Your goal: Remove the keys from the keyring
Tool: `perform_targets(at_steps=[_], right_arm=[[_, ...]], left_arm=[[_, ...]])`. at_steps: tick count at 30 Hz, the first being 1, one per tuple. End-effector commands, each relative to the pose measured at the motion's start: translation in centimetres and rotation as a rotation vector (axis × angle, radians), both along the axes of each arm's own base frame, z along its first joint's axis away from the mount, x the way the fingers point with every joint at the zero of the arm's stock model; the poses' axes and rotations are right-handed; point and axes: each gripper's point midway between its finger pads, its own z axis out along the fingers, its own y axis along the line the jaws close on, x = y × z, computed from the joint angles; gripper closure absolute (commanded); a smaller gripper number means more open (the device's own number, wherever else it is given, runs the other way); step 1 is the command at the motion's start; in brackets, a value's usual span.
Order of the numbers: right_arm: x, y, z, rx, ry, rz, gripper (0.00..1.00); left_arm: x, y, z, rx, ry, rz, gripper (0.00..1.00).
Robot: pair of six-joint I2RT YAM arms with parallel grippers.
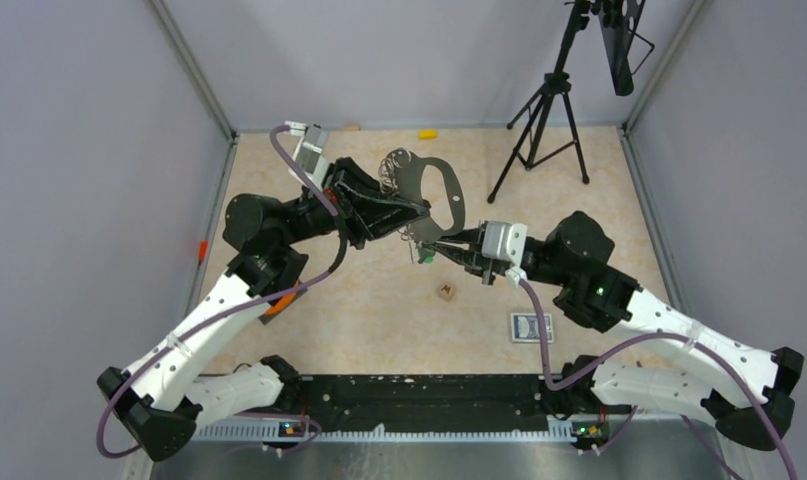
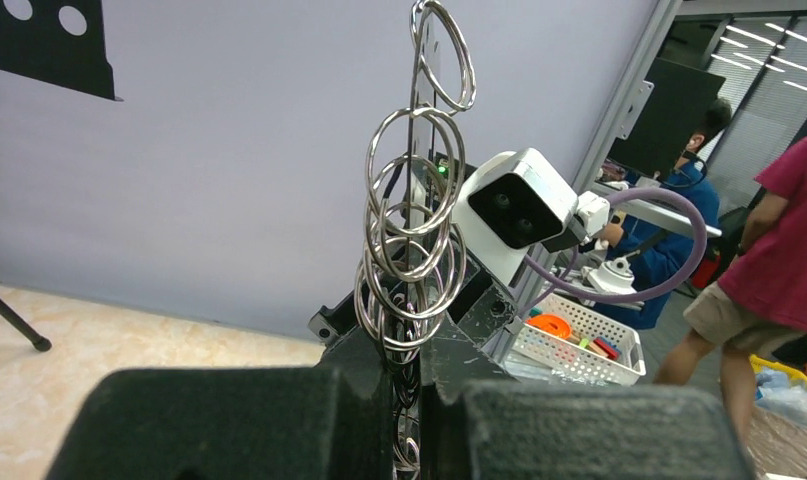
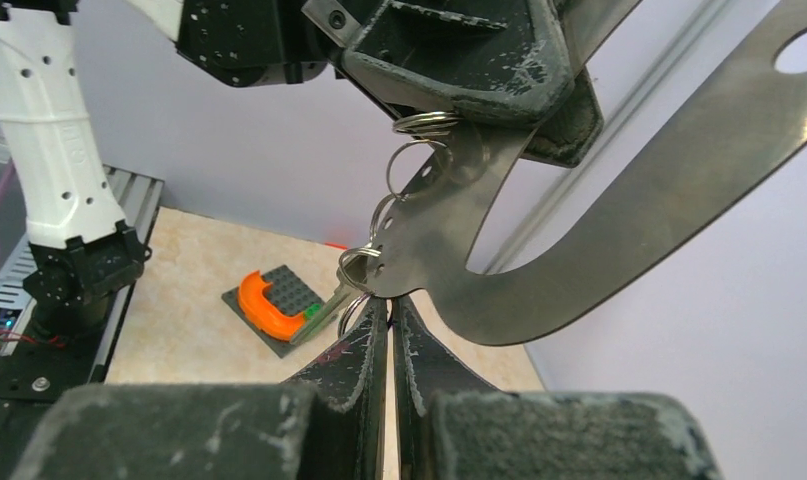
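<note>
Now: my left gripper (image 2: pixel 409 400) is clamped on the keyring (image 3: pixel 599 230), which stands edge-on above its fingers with split rings (image 2: pixel 409 290) stacked along it. My right gripper (image 3: pixel 389 312) is closed, its tips touching the keyring's lower edge. The keys (image 3: pixel 317 312) dangle just left of those tips.

Bright even light, soft shadows, blurred foreground

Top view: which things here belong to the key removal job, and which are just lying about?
Job: keyring, keys, left hand, right hand.
Lying about: brown cube, card box, tripod, yellow block.
</note>
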Motion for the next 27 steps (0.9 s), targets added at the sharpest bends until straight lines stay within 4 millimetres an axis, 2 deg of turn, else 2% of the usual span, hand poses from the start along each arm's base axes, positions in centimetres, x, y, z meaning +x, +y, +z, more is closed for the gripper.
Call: perform_targets(at_steps=[1, 8, 18, 21, 27], right_arm=[[2.9, 0.1, -3.2, -0.110, 0.106, -0.137, 1.00], [5.1, 0.1, -3.1, -0.110, 0.184, -0.249, 1.00], [8.2, -1.6, -2.6, -0.031, 0.338, -0.460, 1.00], [8.3, -2.1, -2.2, 0.006, 0.374, -0.477, 1.00], [6.6, -2.5, -1.3, 0.067, 0.368, -0.403, 1.00]], left_arm=[[-2.2, 2.0, 4.9, -0.146, -0.112, -0.003, 1.00], [-2.9, 2.0, 4.6, -0.142, -0.129, -0.038, 1.00], [-3.6, 2.1, 4.4, -0.131, -0.142, -0.064, 1.00], [-3.7, 2.2, 4.3, -0.131, -0.145, -0.063, 1.00], [-3.8, 2.6, 4.4, -0.146, -0.153, -0.038, 1.00]])
